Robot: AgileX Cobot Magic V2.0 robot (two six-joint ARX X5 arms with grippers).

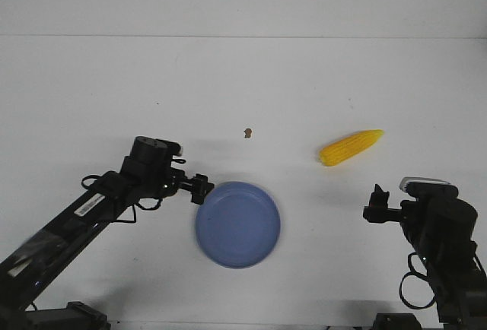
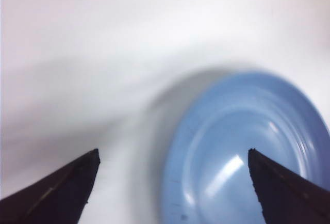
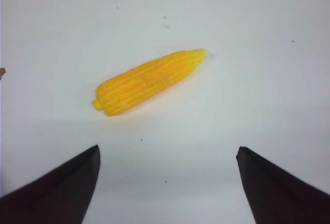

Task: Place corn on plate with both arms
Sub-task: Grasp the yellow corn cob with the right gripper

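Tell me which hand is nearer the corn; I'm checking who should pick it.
Right. The right hand sits just short of the corn, open; the left hand is across the table at the plate rim.

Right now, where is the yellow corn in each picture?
Front view: the corn lies on the white table, right of the blue plate, ahead of the right tool.
Left wrist view: not clearly in it; only a blurry yellow bit at the edge.
Right wrist view: the corn lies ahead of the open tool.
Shared landmark: the white table.
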